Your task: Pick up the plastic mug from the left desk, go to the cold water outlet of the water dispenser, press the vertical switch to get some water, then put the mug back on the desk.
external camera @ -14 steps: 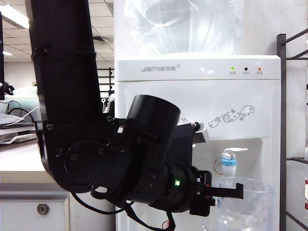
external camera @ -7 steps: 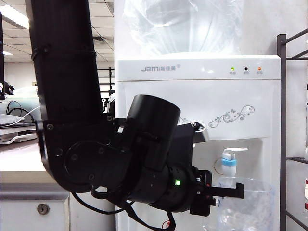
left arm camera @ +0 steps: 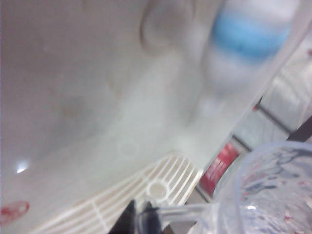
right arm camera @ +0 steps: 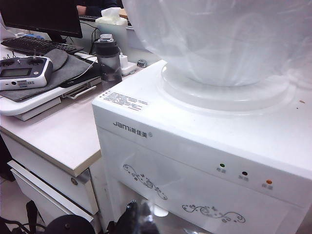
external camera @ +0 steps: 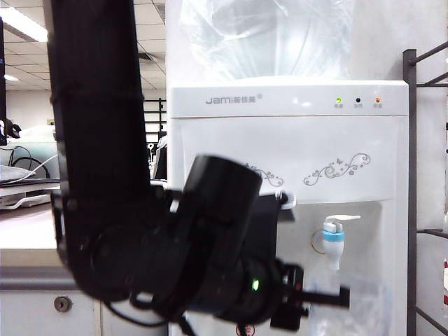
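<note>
In the exterior view the left desk (external camera: 28, 241) sits at nine o'clock, bare where the mug must return. At the centre, the left arm blocks much of the water dispenser (external camera: 294, 98). Its left gripper (external camera: 329, 299), at five o'clock, has its jaws pinching the thin handle of the plastic mug (external camera: 350, 308), which hangs just below the cold water outlet (external camera: 334, 236) at four o'clock. The vertical switch (external camera: 341, 220) above it is not touched. The grip is on the handle alone, so pushing the rim against the lever could twist the mug in the jaws. If the mouth sits off the nozzle, water would run onto the drip grille (left arm camera: 146, 195). The right gripper (right arm camera: 139, 214), jaws pressed together and empty, hangs near the top of the dispenser's front, high and well clear
</note>
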Robot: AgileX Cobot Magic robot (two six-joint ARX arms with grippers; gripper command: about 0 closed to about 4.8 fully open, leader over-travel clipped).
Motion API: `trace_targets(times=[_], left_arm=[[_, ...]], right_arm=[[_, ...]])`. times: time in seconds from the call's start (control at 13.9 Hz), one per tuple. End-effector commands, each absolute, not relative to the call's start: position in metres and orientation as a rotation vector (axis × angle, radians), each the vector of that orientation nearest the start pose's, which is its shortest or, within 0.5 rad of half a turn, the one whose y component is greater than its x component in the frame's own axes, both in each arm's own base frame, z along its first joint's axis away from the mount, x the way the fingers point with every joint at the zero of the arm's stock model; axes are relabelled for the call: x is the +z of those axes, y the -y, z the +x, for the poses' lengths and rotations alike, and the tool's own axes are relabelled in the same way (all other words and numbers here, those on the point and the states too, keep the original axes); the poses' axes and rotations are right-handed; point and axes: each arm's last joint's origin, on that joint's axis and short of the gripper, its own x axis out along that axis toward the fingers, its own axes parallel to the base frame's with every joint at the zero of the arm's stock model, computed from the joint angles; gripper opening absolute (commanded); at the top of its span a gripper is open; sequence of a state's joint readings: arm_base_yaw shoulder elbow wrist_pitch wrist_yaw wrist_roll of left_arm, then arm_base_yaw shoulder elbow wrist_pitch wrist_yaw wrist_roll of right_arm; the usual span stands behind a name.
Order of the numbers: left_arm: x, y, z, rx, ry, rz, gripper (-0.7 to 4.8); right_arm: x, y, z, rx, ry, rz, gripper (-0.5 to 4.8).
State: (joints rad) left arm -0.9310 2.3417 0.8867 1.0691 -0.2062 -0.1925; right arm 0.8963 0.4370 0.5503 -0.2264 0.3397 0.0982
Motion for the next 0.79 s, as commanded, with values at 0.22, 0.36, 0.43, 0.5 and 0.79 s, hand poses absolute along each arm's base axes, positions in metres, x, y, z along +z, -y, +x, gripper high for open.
trace_targets(times=[0.22,0.36,0.43,0.5,0.79], left_arm=[[0.0218,0.3040,0.2348,-0.642,-0.348,0.004,-0.06],[0.0216,0.3041,0.2347,-0.638,-0.358,-0.027,-0.06],[0.0222,0.3043,0.2349,-0.634,-0.361,-0.057,-0.06],[0.0231,0.3045,0.2350,-0.632,-0.360,-0.083,-0.06],[0.0241,0.3048,0.2354,-0.631,-0.354,-0.101,-0.06]], right_arm=[[0.2943,-0.0811,0.0770,0.554,-0.106,0.037,-0.06],[0.2943,-0.0811,0.0770,0.554,-0.105,0.038,-0.06],[0.2943,-0.0811,0.0770,0.554,-0.105,0.038,-0.06],[0.2943,-0.0811,0.0770,0.554,-0.105,0.038,-0.06],[0.2948,-0.0803,0.0764,0.554,-0.101,0.041,-0.06]])
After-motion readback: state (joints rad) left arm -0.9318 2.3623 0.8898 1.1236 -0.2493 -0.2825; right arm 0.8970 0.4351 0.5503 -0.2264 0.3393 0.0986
